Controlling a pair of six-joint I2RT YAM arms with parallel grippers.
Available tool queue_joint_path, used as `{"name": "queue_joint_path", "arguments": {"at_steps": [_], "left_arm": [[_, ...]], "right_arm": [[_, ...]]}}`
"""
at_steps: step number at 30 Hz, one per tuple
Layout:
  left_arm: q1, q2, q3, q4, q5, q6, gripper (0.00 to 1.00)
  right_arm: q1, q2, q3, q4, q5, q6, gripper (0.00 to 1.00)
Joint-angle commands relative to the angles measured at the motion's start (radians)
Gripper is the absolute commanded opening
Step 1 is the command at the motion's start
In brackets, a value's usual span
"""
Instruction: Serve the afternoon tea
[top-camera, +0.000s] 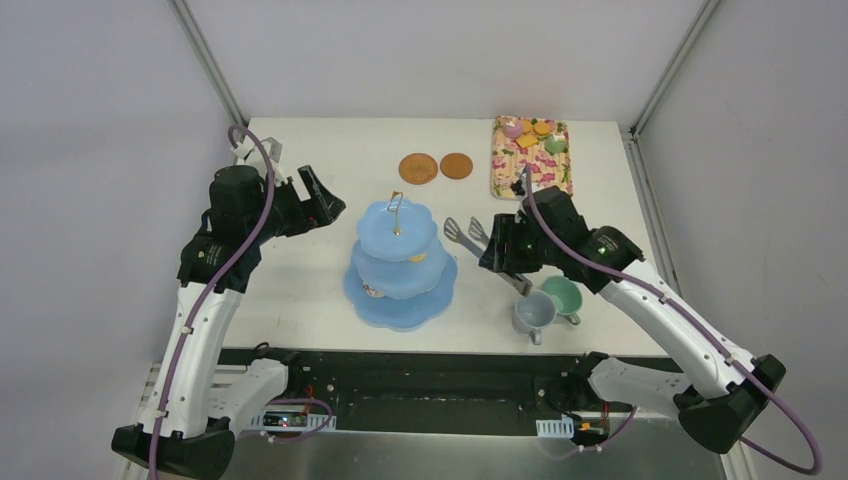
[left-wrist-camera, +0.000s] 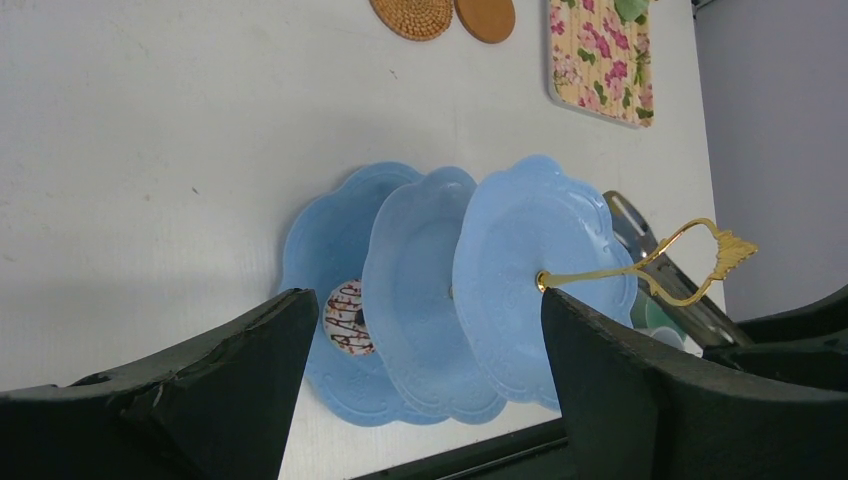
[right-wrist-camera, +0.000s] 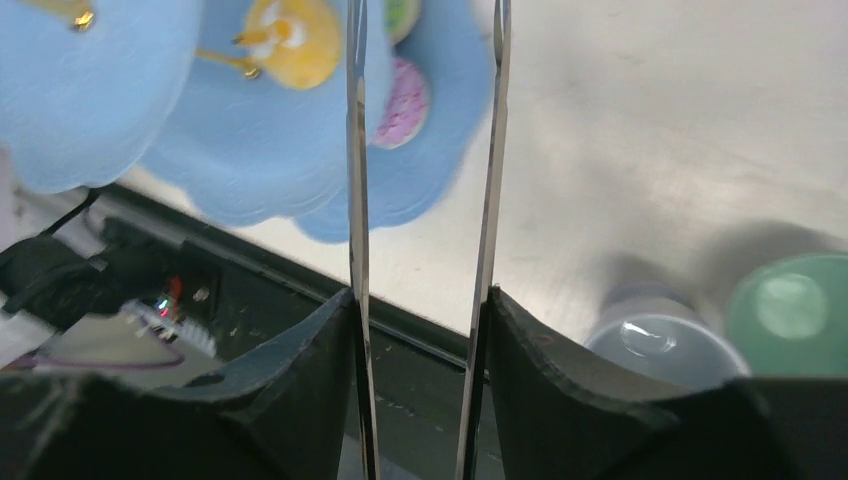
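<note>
Tea stand at the middle of a white worktop, with a robot arm on each side.

The light-blue three-tier stand (top-camera: 400, 262), scalloped at the edges and topped by a gold loop handle, stands upright near the front edge of the worktop (top-camera: 300, 270). Its tiers carry small donuts: one white with chocolate stripes (left-wrist-camera: 347, 318), one yellow (right-wrist-camera: 292, 42) and one pink (right-wrist-camera: 403, 103). The left tool (top-camera: 325, 205) hangs to the left of the stand, released, its fingers spread wide with nothing between them. The right tool (top-camera: 492, 250), on the stand's right, is part open around metal tongs (top-camera: 456, 233) whose two blades point toward the stand. Close beside that arm, a grey-blue cup (top-camera: 533, 312) and a green cup (top-camera: 561, 296) sit together. Two brown round coasters (top-camera: 418, 167) lie side by side at the back, near a floral tray (top-camera: 531, 170) holding more donuts and orange biscuits (top-camera: 543, 128).
</note>
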Motion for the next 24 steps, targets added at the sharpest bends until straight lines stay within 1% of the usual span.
{"name": "queue_joint_path", "arguments": {"at_steps": [1, 3, 5, 8, 11, 13, 18, 20, 24], "left_arm": [[0.007, -0.016, -0.007, 0.03, 0.011, -0.003, 0.86], [0.005, -0.017, -0.007, 0.028, 0.01, 0.0, 0.86], [0.005, -0.012, -0.002, 0.03, 0.006, 0.006, 0.86], [0.005, -0.006, 0.0, 0.037, 0.005, 0.01, 0.86], [0.005, -0.003, 0.002, 0.04, 0.005, 0.015, 0.86], [0.005, -0.002, 0.002, 0.037, 0.009, 0.017, 0.86], [0.005, -0.008, -0.006, 0.03, 0.005, 0.023, 0.86], [0.005, -0.01, -0.006, 0.024, -0.001, 0.031, 0.86], [0.005, -0.009, -0.008, 0.017, -0.009, 0.039, 0.86]], "right_arm": [[-0.036, -0.029, 0.067, -0.13, 0.305, 0.013, 0.5], [-0.099, -0.014, 0.073, -0.137, 0.375, -0.002, 0.5], [-0.203, 0.023, 0.074, -0.094, 0.382, -0.031, 0.49], [-0.395, 0.118, 0.092, 0.014, 0.272, -0.07, 0.49], [-0.52, 0.256, 0.161, 0.113, 0.172, -0.072, 0.5], [-0.568, 0.367, 0.249, 0.135, 0.157, -0.064, 0.52], [-0.684, 0.633, 0.502, 0.115, 0.102, -0.051, 0.55], [-0.705, 0.724, 0.613, 0.099, 0.054, -0.046, 0.56], [-0.746, 0.891, 0.802, 0.041, 0.033, -0.04, 0.56]]}}
